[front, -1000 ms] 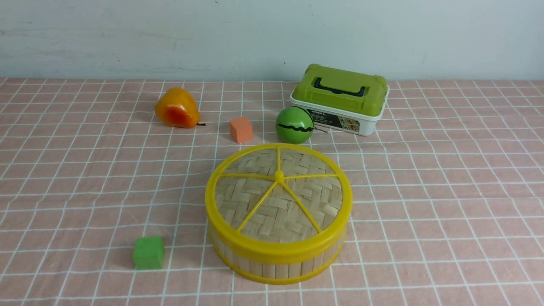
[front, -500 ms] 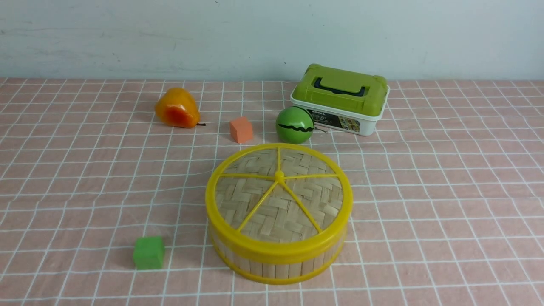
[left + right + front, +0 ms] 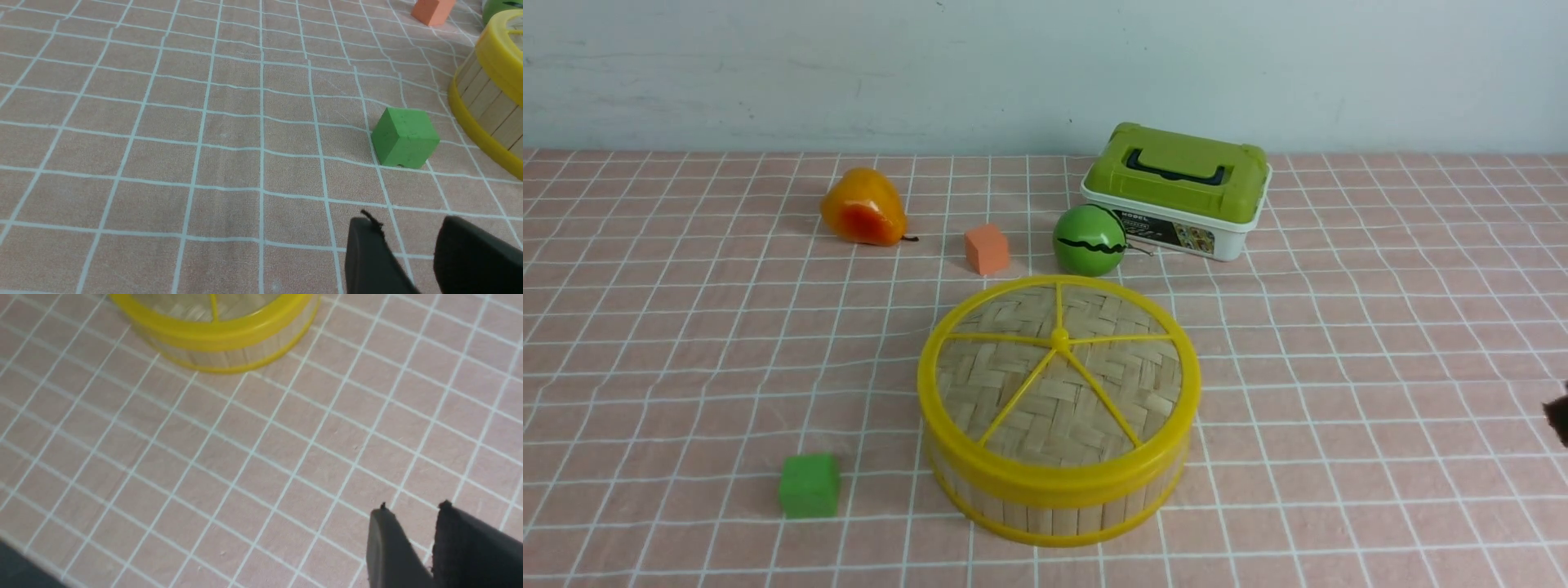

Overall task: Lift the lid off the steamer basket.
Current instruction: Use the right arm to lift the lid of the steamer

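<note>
Right gripper (image 3: 412, 522): has just edged into the front view at the far right margin, well apart from the basket; jaws slightly parted, holding nothing. Judged: reach only starting.
Left gripper (image 3: 408, 249): jaws parted, empty, near the green cube (image 3: 404, 136).
Steamer basket (image 3: 1054, 498): centre of the checked cloth (image 3: 1380, 367), unmoved.
Lid (image 3: 1058, 371): seated on the basket as before; untouched.
Behind: orange cube (image 3: 986, 249), watermelon ball (image 3: 1088, 240), green box (image 3: 1176, 189).

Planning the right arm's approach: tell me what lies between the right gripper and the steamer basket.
Only bare checked cloth separates the right gripper from the steamer basket, shown in the right wrist view.
</note>
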`<move>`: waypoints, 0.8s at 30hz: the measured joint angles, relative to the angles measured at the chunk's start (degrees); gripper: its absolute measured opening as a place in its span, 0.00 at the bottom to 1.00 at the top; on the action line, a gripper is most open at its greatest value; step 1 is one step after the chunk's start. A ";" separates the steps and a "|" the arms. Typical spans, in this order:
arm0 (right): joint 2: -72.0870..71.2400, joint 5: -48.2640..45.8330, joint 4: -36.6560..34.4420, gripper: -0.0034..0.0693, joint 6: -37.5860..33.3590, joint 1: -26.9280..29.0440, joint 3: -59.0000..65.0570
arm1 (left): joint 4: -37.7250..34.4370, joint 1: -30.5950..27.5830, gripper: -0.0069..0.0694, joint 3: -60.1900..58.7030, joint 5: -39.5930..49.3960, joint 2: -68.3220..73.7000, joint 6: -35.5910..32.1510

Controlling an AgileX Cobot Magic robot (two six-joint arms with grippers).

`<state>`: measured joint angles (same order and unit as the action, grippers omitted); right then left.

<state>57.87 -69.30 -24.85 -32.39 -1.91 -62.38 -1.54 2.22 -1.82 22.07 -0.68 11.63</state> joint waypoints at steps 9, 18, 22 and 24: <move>19.76 -2.13 8.91 0.25 5.24 -20.09 -17.52 | 0.00 0.00 0.40 0.00 0.00 0.00 0.00; 38.81 -2.14 19.75 0.28 16.52 -29.93 -35.42 | 0.00 0.00 0.40 0.00 0.00 0.00 0.00; 44.71 -2.14 19.83 0.33 16.87 -31.24 -40.56 | 0.00 0.00 0.40 0.00 0.00 0.00 0.00; 48.91 -2.14 19.03 0.41 16.88 -31.74 -44.11 | 0.00 0.00 0.40 0.00 0.00 0.00 0.00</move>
<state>106.78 -71.44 -5.81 -15.51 -33.65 -106.49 -1.54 2.22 -1.82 22.07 -0.68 11.63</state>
